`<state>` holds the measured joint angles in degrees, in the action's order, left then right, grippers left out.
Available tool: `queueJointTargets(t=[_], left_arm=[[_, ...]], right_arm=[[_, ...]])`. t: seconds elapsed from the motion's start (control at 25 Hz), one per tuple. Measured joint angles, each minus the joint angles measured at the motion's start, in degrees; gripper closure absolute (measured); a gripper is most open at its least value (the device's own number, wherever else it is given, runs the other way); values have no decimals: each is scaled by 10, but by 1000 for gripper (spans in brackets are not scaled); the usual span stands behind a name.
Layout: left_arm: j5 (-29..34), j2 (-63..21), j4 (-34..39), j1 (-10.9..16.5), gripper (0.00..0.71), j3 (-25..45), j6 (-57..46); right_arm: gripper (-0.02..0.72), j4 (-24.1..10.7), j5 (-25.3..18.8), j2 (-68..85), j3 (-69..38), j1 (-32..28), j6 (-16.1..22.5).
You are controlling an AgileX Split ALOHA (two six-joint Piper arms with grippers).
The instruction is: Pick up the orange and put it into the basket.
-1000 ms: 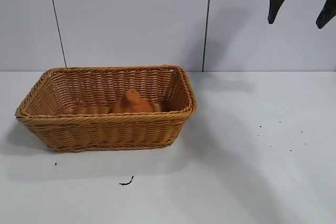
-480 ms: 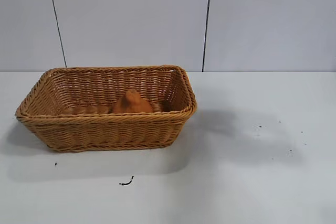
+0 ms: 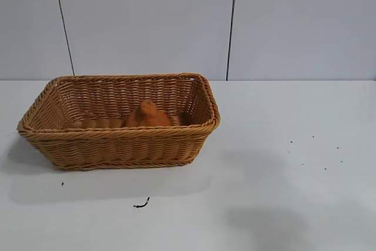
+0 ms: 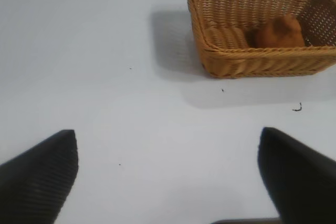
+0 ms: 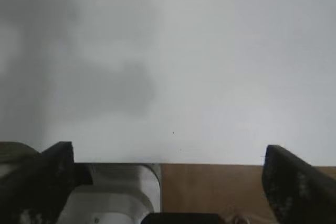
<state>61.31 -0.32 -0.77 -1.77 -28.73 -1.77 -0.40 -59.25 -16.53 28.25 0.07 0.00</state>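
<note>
The tan wicker basket (image 3: pixel 117 145) stands on the white table at the left. The dull-orange lumpy orange (image 3: pixel 147 116) lies inside it, near the middle by the front wall. Both also show in the left wrist view, the basket (image 4: pixel 247 61) and the orange (image 4: pixel 281 32) far off. My left gripper (image 4: pixel 168 177) is open and empty, well away from the basket over bare table. My right gripper (image 5: pixel 168 182) is open and empty above the table's edge. Neither gripper shows in the exterior view.
A small dark scrap (image 3: pixel 141 204) lies on the table in front of the basket. Dark specks (image 3: pixel 317 157) dot the table at the right. In the right wrist view a metal mount (image 5: pixel 115 192) and a brown surface (image 5: pixel 210 187) lie beyond the table edge.
The right gripper, seen at the top right a second ago, has left the exterior view. Its shadow on the table has moved toward the front. The basket and orange have not moved.
</note>
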Motion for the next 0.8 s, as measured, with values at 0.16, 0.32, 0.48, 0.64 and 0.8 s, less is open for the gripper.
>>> queueJointTargets(t=[0.16,0.32,0.48,0.64,0.8], left_arm=[[0,0,0,0,44,0,0],[0,0,0,0,44,0,0],[0,0,0,0,44,0,0],[0,0,0,0,44,0,0],[0,0,0,0,44,0,0]], right_arm=[[31,0,8,75,-1,0,0],[31,4,8,126,-1,0,0],[31,4,9,164,-2,0,0],[31,4,9,167,-2,0,0],[31,4,9,167,-2,1,0]])
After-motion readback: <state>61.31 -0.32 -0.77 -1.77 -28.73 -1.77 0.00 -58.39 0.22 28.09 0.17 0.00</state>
